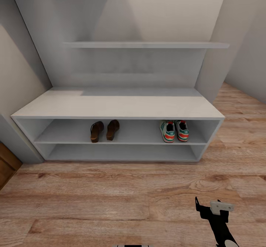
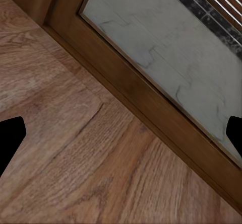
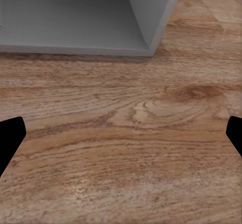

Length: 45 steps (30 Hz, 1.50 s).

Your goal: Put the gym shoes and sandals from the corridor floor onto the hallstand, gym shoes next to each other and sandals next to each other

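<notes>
We see the hallstand (image 1: 118,106) standing on the corridor floor (image 1: 111,199) against the wall. On its upper shelf tier the two sandals (image 1: 104,130) sit side by side at about eight o'clock from frame centre, and the two gym shoes (image 1: 174,130) stand together at about four o'clock. Our right gripper (image 3: 121,133) hangs over bare planks, jaws spread wide and empty; our left gripper (image 2: 121,133) is likewise released beside a wooden door frame (image 2: 151,108).

Matt pale grey hallstand (image 1: 118,106), brown leather sandals (image 1: 104,130), warm wood-grain plank floor (image 1: 111,199)
</notes>
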Tool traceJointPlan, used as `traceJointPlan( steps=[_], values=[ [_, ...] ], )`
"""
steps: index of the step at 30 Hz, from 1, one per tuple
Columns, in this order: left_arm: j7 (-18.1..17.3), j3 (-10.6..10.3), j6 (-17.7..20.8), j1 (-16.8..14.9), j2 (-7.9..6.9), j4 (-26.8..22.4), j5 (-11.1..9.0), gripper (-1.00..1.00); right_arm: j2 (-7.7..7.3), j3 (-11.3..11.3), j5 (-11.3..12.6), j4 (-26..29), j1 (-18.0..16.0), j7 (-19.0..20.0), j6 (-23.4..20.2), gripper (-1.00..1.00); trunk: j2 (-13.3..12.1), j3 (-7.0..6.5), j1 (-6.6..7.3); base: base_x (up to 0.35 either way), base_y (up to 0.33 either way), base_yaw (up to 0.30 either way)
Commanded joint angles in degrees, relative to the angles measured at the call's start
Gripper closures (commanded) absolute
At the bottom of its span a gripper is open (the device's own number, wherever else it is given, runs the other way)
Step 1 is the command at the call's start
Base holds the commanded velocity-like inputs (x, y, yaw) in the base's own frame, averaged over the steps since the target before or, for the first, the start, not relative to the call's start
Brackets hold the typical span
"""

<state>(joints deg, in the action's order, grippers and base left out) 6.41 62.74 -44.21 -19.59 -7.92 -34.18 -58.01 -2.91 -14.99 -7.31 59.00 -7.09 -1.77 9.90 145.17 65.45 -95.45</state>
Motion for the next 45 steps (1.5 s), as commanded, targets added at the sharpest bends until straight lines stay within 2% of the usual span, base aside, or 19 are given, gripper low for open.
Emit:
traceJointPlan(
  steps=[1, 45],
  values=[
    [0.41, 0.02, -0.09, -0.04, 0.0, -0.05, 0.27, -1.0, 0.01, -0.04, -0.6, -0.03, -0.03, -0.18, 0.12, -1.0, 0.02, 0.04, 0.01, 0.0, 0.0, 0.0],
    [0.45, 0.02, -0.09, -0.18, -0.03, -0.13, 0.27, -1.0, -0.07, -0.13, -0.6, -0.06, -0.03, -0.25, 0.12, -1.0, 0.02, 0.04, 0.01, 0.0, 0.0, 0.0]
  ],
)
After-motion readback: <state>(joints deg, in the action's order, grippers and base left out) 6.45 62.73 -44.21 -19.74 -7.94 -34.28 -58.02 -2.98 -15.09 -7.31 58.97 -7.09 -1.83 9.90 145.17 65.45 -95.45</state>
